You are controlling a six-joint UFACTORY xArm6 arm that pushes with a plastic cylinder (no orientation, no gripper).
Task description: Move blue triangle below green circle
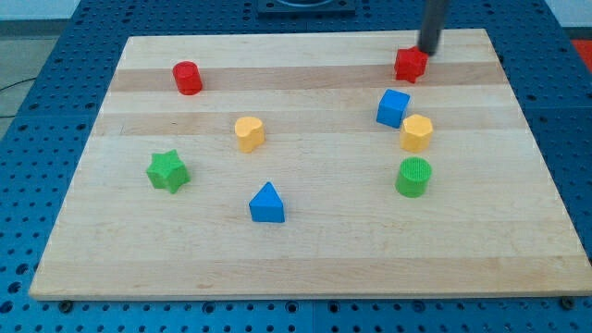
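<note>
The blue triangle (267, 203) lies on the wooden board (305, 259), low and a little left of the middle. The green circle (413, 177) stands at the view's right, well to the right of the triangle and slightly higher. My tip (428, 52) is near the view's top right, touching or just beside the upper right of a red block (410, 64). It is far from both the blue triangle and the green circle.
A blue cube (393, 107) and a yellow hexagonal block (416, 132) sit just above the green circle. A yellow block (249, 133) is mid-board, a red cylinder (187, 78) at the upper left, a green star (167, 171) at the left.
</note>
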